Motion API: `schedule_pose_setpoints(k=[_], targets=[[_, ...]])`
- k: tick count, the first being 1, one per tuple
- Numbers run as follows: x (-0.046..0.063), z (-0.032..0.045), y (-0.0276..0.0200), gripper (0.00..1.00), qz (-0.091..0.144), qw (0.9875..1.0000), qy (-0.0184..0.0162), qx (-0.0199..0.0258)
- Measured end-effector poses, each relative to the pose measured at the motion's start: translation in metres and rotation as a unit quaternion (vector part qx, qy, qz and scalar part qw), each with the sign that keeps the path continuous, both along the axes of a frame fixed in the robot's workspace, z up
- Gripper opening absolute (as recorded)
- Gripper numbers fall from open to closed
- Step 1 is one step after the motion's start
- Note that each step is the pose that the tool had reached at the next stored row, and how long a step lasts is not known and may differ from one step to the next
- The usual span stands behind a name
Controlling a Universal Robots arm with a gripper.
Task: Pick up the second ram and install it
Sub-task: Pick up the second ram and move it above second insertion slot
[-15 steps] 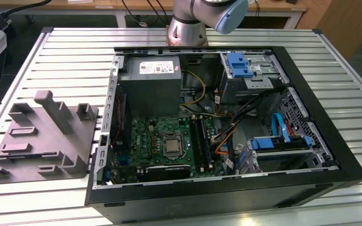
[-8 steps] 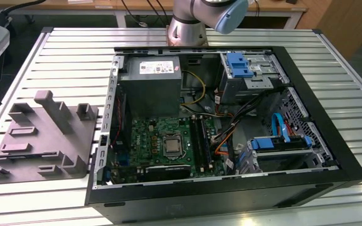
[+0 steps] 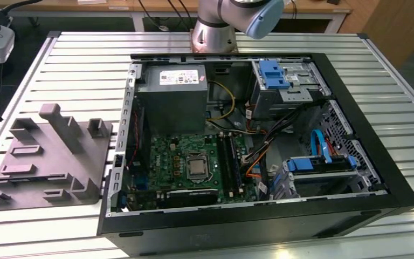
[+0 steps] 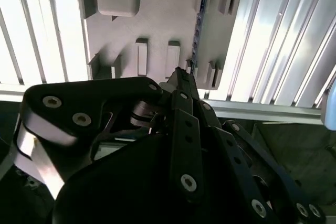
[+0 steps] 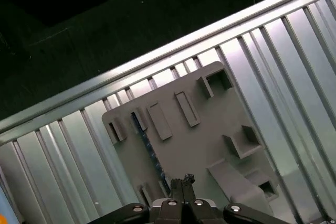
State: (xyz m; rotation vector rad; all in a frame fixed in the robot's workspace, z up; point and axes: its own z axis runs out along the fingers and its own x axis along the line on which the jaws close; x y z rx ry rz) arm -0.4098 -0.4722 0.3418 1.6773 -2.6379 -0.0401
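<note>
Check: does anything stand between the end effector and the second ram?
Nothing visible does. In the first wrist view the end effector is over the grey holder, close to the second ram, which stands on edge there, uncovered.

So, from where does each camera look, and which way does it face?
Exterior view: off the arm, looks down on the computer case and fixture; arm base shows.
First wrist view: on the arm, looks down at fixture and second ram; gripper shows.
Second wrist view: the same, past the gripper.
All share the fixture.
</note>
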Motion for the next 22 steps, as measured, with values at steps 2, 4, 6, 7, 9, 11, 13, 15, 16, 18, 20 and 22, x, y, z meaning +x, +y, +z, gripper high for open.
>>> schedule_pose_setpoints(k=[2, 4, 6, 7, 9, 11, 13, 15, 16, 18, 20, 22], targets=[[0.000, -0.0006, 0.0000, 0.10, 0.018, 0.9998, 0.0001, -0.0001], [0.000, -0.0014, 0.0000, 0.10, 0.036, 0.9994, 0.0001, -0.0001], [0.000, -0.0028, 0.0000, 0.10, 0.053, 0.9986, 0.0001, 0.0000], [0.000, -0.0039, 0.0000, 0.10, 0.060, 0.9982, 0.0001, 0.0000], [0.000, -0.0059, 0.0000, 0.10, 0.076, 0.9971, 0.0001, -0.0001], [-0.001, -0.0074, 0.0000, 0.10, 0.090, 0.9959, 0.0002, -0.0001], [-0.001, -0.0077, 0.0000, 0.10, 0.096, 0.9954, 0.0003, -0.0010], [-0.001, -0.0077, 0.0000, 0.10, 0.096, 0.9954, 0.0003, -0.0011], [-0.001, -0.0077, 0.0000, 0.10, 0.096, 0.9954, 0.0004, -0.0011], [-0.001, -0.0087, 0.0000, 0.10, 0.096, 0.9954, 0.0045, -0.0007], [-0.001, -0.0106, -0.0005, 0.10, 0.096, 0.9953, 0.0115, 0.0001], [-0.001, -0.0117, -0.0009, 0.10, 0.096, 0.9952, 0.0167, 0.0005]])
